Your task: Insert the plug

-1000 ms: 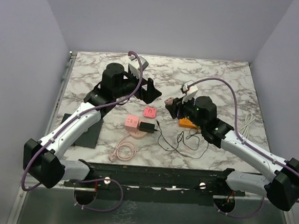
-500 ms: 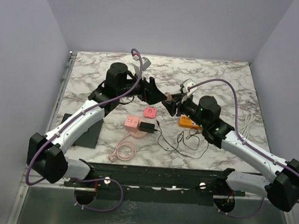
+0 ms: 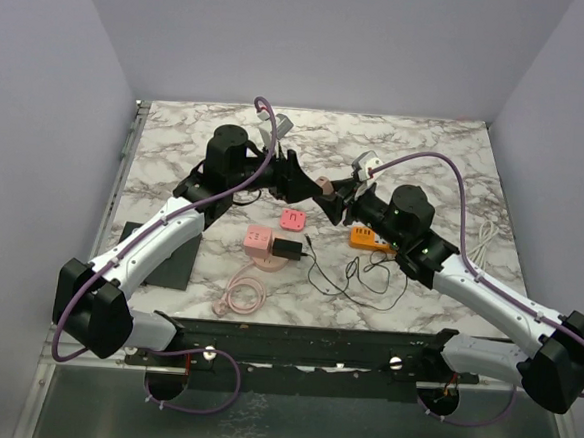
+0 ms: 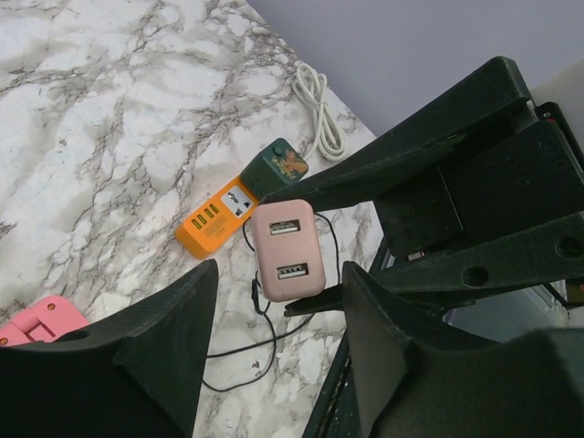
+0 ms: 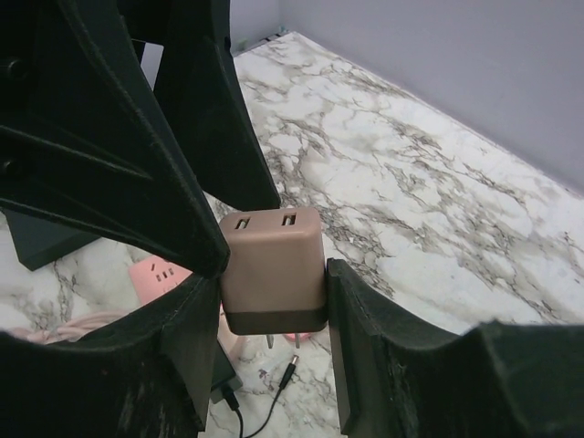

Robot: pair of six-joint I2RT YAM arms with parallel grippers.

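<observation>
A dusty-pink two-port USB charger plug is clamped between my right gripper's fingers, held in the air with its prongs pointing down. In the top view the plug sits mid-table above the surface, with the right gripper on it. My left gripper is open and faces the plug from the left. In the left wrist view the plug shows between the spread fingers of the left gripper. A pink socket block lies below.
A pink cube socket with a black adapter and thin black cable lies at the front centre. An orange power strip is under the right arm. A pink cable coil, a white cable and a black mat are around.
My left gripper has swung right toward the middle. My right gripper has lifted the plug up and left to meet it. The two grippers now stand close together.
</observation>
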